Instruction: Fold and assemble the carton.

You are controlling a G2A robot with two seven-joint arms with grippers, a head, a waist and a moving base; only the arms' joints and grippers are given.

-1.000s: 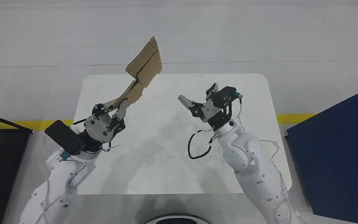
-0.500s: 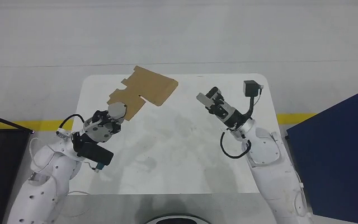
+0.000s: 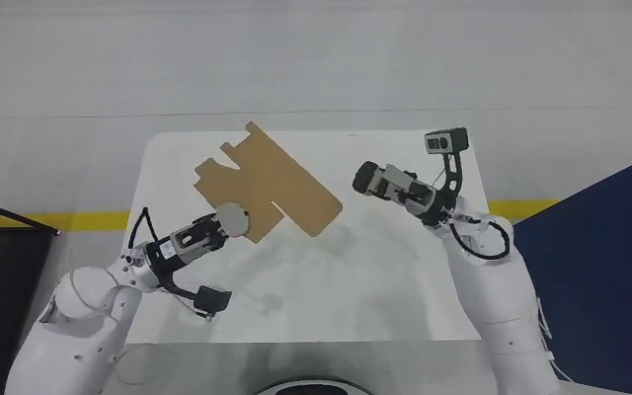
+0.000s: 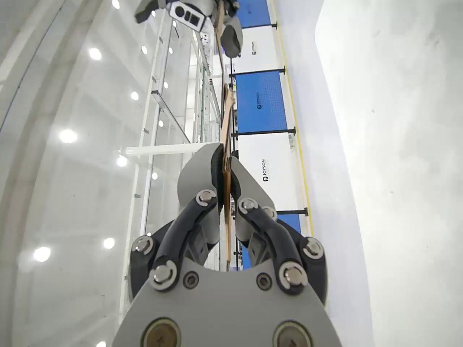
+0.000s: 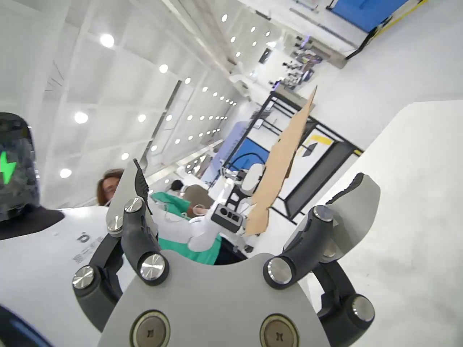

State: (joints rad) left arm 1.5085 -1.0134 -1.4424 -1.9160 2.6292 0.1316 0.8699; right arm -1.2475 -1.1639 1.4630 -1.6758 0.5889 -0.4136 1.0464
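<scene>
Between the left jaws, one thin edge of the carton (image 4: 226, 128) was pinched tight. The two dark pads (image 4: 218, 175) pressed on it from both sides, and no gap was left between them. From above, the left jaws held the carton (image 3: 272, 188) at the corner nearest the robot's left side. From that corner the brown sheet spread out flat, away from the jaws, toward the far edge and the middle of the desk (image 3: 395, 286). It was not folded. Its far left end had small cut flaps. The sheet was up in the air over the desk and cast a soft shadow on it.

The right jaws were wide open and held nothing. They were over the right part of the desk (image 5: 416, 182), near the carton's right corner but apart from it. From the right wrist, the carton (image 5: 278, 167) showed farther off, past the open jaws.

Beyond the desk, a yellow line (image 3: 513, 208) ran along the floor, and a blue panel (image 3: 583, 276) stood at the right.
</scene>
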